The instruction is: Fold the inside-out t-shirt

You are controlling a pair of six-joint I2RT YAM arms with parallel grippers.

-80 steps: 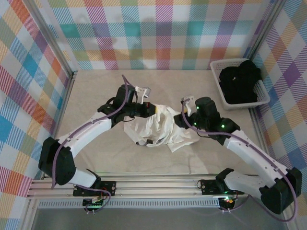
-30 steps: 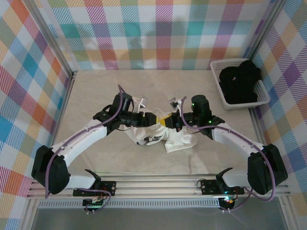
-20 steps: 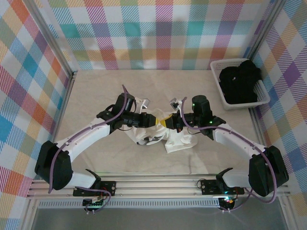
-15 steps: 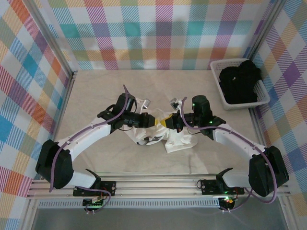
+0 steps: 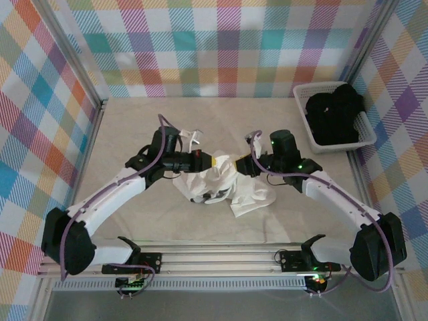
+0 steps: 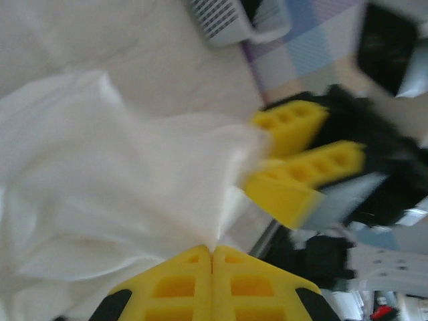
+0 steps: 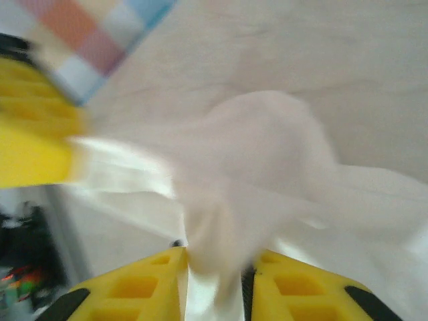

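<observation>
Both arms have drawn slightly apart since the previous frame, the left one shifting leftward. Left gripper [image 5: 210, 160]: yellow jaws together, pinching a fold of the white thin-cloth t-shirt [image 5: 224, 186]. Right gripper [image 5: 246, 165]: jaws apart, cloth bunched in the gap. Shirt lies crumpled mid-table on the beige tabletop [image 5: 134, 127], between both grippers.

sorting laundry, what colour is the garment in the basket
The garment is black, lying in the white basket; clearest in the top external view.
</observation>
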